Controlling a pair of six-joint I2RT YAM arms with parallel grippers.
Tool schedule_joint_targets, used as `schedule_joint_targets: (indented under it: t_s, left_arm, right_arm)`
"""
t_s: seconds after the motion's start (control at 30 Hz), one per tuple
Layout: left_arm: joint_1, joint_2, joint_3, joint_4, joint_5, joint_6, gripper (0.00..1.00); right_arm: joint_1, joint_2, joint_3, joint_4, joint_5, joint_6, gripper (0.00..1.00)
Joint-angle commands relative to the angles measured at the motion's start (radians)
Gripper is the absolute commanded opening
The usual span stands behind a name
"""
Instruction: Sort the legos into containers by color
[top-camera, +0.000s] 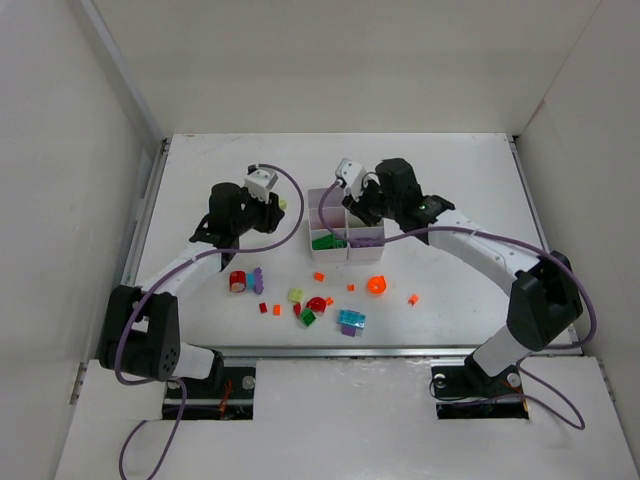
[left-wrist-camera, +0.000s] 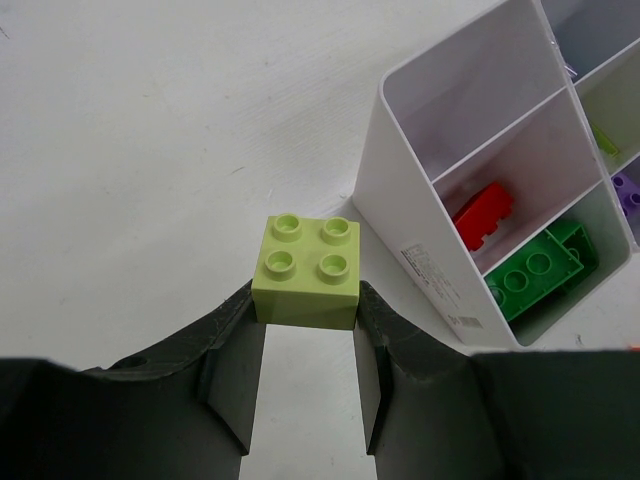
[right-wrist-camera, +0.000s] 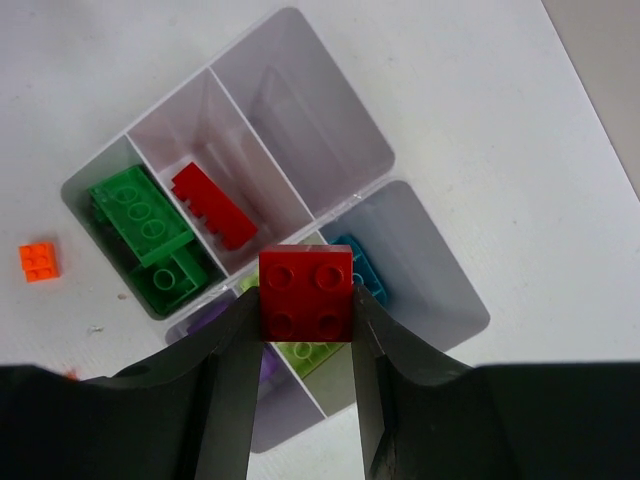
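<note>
My left gripper (left-wrist-camera: 307, 305) is shut on a yellow-green lego (left-wrist-camera: 307, 270), held over the table just left of the white six-compartment containers tray (left-wrist-camera: 420, 190). In the top view this gripper (top-camera: 280, 206) sits beside the tray (top-camera: 362, 246). My right gripper (right-wrist-camera: 306, 310) is shut on a red two-by-two lego (right-wrist-camera: 306, 295), hovering above the tray (right-wrist-camera: 300, 110). Inside the tray lie green legos (right-wrist-camera: 150, 235), a red lego (right-wrist-camera: 213, 205), a cyan one (right-wrist-camera: 362, 268), a yellow-green one (right-wrist-camera: 310, 355) and a purple one (right-wrist-camera: 212, 318).
Loose legos lie scattered in front of the tray: a red and purple cluster (top-camera: 241, 281), small orange bits (top-camera: 319, 276), an orange dome (top-camera: 377, 285), a cyan brick (top-camera: 351, 319), a green piece (top-camera: 308, 318). White walls enclose the table on three sides.
</note>
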Motion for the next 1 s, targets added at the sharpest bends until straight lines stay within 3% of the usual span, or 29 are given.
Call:
schedule_joint_targets:
  t_s: [0.0, 0.43, 0.67, 0.7, 0.77, 0.8, 0.97]
  left_arm:
    - [-0.003, -0.044, -0.005, 0.023, 0.008, 0.009, 0.0]
    - [-0.003, -0.076, -0.044, 0.013, -0.029, 0.0, 0.0]
    - [-0.003, -0.085, -0.054, 0.013, -0.029, 0.0, 0.0]
    - [-0.003, -0.085, -0.054, 0.013, -0.029, 0.009, 0.0]
    - [-0.003, -0.085, -0.054, 0.013, -0.018, 0.009, 0.0]
    - [-0.003, -0.085, -0.054, 0.013, -0.018, 0.009, 0.0]
    - [-0.003, -0.085, -0.054, 0.013, 0.001, 0.027, 0.0]
  right_arm:
    - [0.031, 0.002, 0.019, 0.045, -0.05, -0.019, 0.0]
    - [0.069, 0.169, 0.113, 0.045, -0.11, -0.163, 0.02]
    - [0.069, 0.205, 0.146, 0.045, -0.091, -0.163, 0.3]
    - [0.069, 0.205, 0.146, 0.045, -0.091, -0.163, 0.42]
    - [0.069, 0.205, 0.146, 0.045, -0.102, -0.163, 0.52]
    - [0.069, 0.205, 0.146, 0.034, -0.102, -0.163, 0.62]
    - [0.069, 0.193, 0.146, 0.016, -0.12, -0.163, 0.65]
